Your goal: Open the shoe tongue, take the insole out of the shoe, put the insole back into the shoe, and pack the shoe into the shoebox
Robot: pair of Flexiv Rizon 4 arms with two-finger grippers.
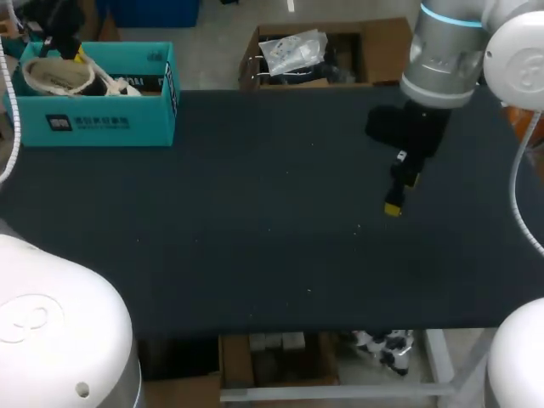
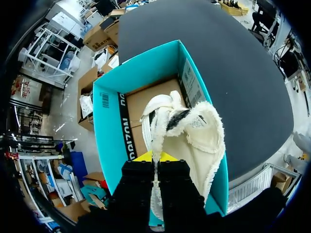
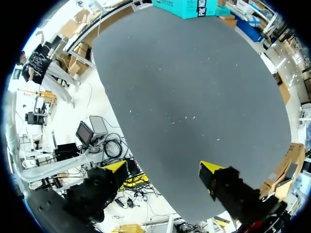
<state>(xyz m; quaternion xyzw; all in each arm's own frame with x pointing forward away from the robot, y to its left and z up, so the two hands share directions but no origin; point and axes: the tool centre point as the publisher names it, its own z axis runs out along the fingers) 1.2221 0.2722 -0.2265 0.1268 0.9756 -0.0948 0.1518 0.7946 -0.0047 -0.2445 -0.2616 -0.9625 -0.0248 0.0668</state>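
Our left gripper (image 2: 155, 156) pinches the fleecy rim of the shoe (image 2: 199, 138), which is still held up, only partly down in the shoebox (image 2: 108, 116), so we judge lowering it remains before letting go, while our right gripper (image 3: 163, 170) hangs open over the table (image 3: 194, 87).

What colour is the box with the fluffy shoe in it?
Turquoise: the shoebox holding the shoe shows best in the left wrist view.

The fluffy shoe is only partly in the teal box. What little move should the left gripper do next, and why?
Probably lower the shoe further into the box, still gripped. The shoe is still held up, only partly down in the shoebox, and its fluffy edge is pinched in that gripper, so lowering it seems left before releasing.
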